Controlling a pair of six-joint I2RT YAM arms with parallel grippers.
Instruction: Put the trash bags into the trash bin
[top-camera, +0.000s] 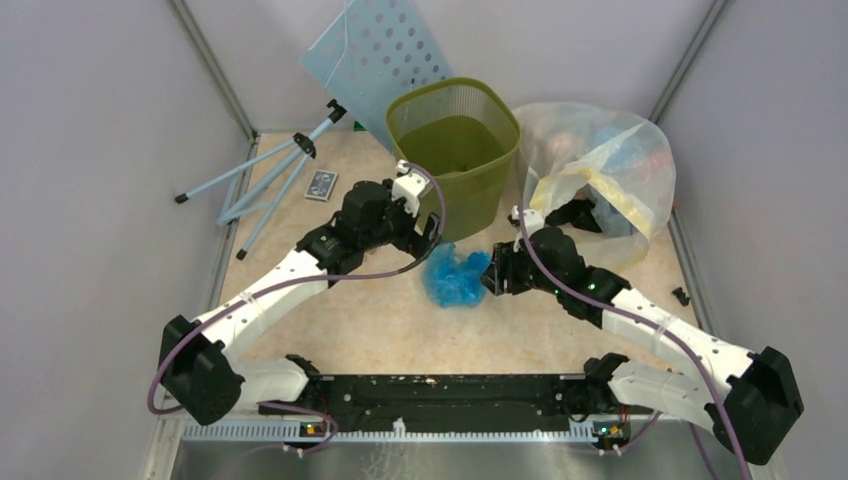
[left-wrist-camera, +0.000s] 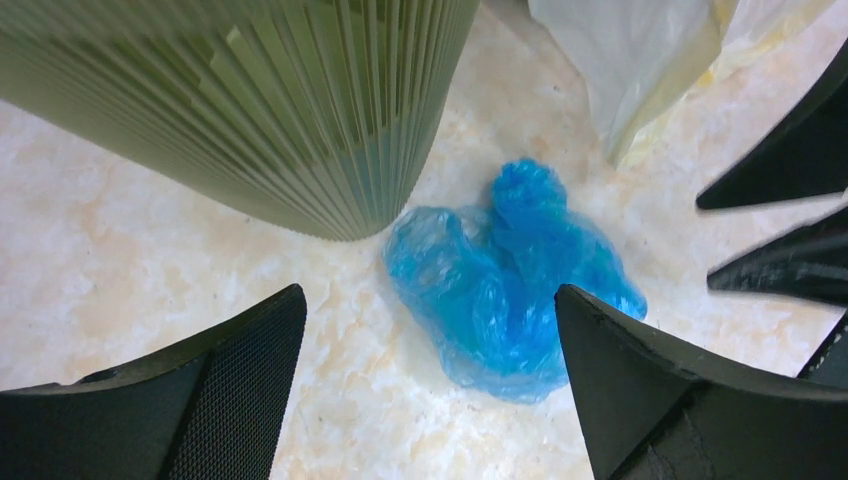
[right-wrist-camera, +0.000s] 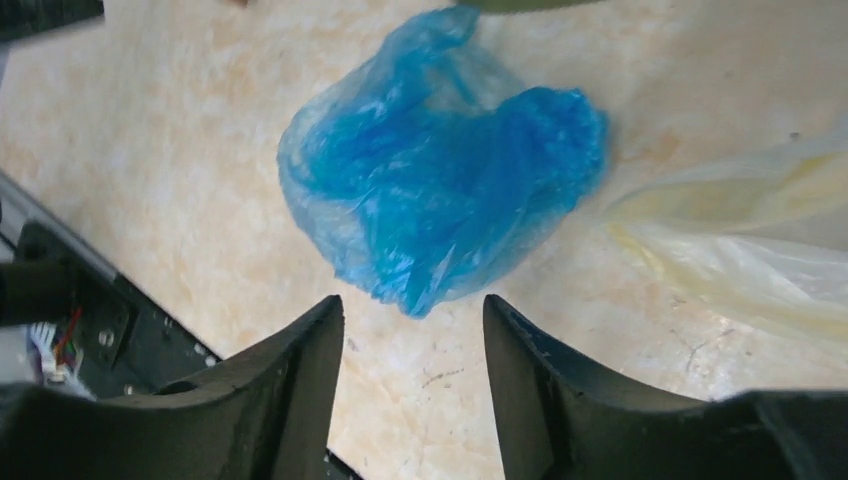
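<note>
The crumpled blue trash bag (top-camera: 455, 277) lies on the table (top-camera: 380, 325) at centre frame in the top view, just below the olive trash bin (top-camera: 470, 195) and outside it; the left gripper (top-camera: 428, 238), at its left, has jaws spread wide, empty; the right gripper (top-camera: 497, 275), at its right edge, has jaws narrowly parted, gripping nothing.

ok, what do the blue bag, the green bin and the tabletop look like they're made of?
Blue bag: thin plastic film, translucent and glossy, crinkled into sharp folds.
Bin: likely moulded plastic, matte olive, with fine ribbed mesh walls.
Tabletop: beige marbled surface, smooth with a slight sheen; laminate or stone, cannot tell.
</note>
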